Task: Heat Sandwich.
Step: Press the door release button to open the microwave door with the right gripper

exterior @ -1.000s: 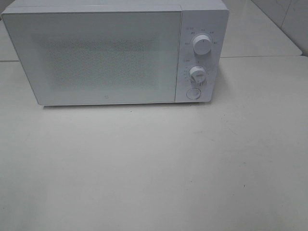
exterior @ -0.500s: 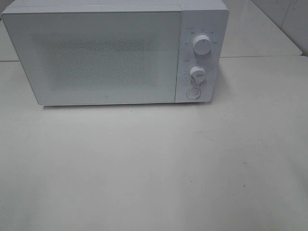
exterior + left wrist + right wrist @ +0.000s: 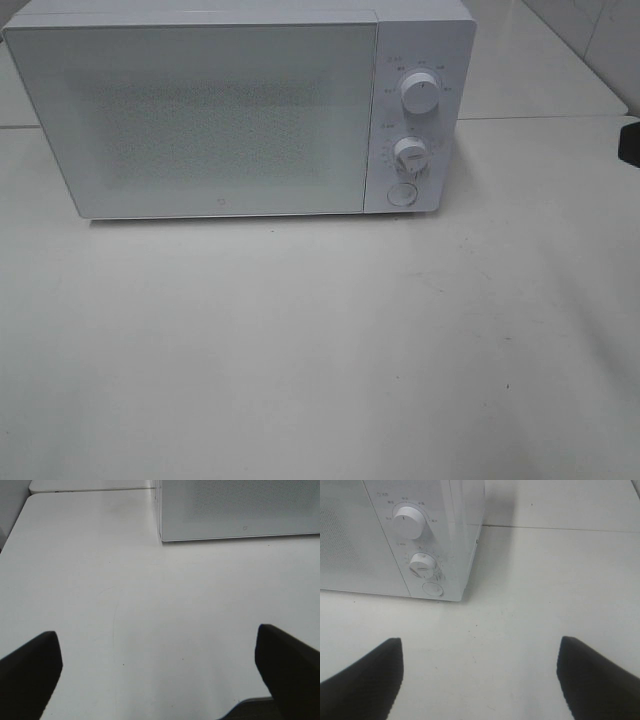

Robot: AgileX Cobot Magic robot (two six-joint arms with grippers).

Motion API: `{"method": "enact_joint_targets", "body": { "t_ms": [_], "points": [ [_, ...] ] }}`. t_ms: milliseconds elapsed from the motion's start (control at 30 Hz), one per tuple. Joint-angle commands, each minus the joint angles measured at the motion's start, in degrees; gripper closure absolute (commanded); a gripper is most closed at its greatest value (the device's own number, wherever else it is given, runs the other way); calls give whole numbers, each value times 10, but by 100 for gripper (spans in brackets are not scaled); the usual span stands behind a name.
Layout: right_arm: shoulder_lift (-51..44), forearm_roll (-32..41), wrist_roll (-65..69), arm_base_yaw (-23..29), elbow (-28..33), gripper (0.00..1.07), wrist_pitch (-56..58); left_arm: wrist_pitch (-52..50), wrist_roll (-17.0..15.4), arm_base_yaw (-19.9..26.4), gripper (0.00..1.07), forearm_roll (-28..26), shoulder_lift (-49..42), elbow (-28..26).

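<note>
The sandwich is out of view in every frame. A white microwave point(image 3: 210, 120) stands at the back of the table with its door closed. My left gripper point(image 3: 157, 645) is open over bare tabletop, with the microwave's lower corner point(image 3: 240, 510) ahead of it. My right gripper point(image 3: 480, 647) is also open and empty, low over the table in front of the microwave's control panel point(image 3: 420, 555). A dark bit of the right arm point(image 3: 632, 143) shows at the right edge of the exterior high view.
The control panel carries an upper knob point(image 3: 421, 93), a lower knob point(image 3: 411, 153) and a round button point(image 3: 401, 195). The white table point(image 3: 320, 350) extends in front; a seam between tables runs behind point(image 3: 560, 528).
A dark part of the right arm has come into the right edge of the exterior high view. The microwave has not moved.
</note>
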Motion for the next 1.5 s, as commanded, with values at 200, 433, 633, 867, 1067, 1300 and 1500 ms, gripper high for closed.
{"method": "enact_joint_targets", "body": {
  "t_ms": [200,433,633,867,1067,1300,1500],
  "points": [
    [122,1,22,-5,-2,31,-143,-5,1,-1,9,-3,-9,0],
    [202,1,17,-3,-2,31,-245,-5,1,-1,9,-3,-9,0],
    [277,1,11,-3,-2,31,-359,-5,1,-1,9,-3,-9,0],
    [336,20,-1,-1,13,31,-458,-5,1,-1,9,-3,-9,0],
    [379,108,-83,43,31,31,-523,-5,1,-1,9,-3,-9,0],
    [445,244,-174,128,36,31,-608,-5,1,-1,9,-3,-9,0],
    [486,290,-174,189,36,31,-653,-5,1,-1,9,-3,-9,0]
  ]
}}
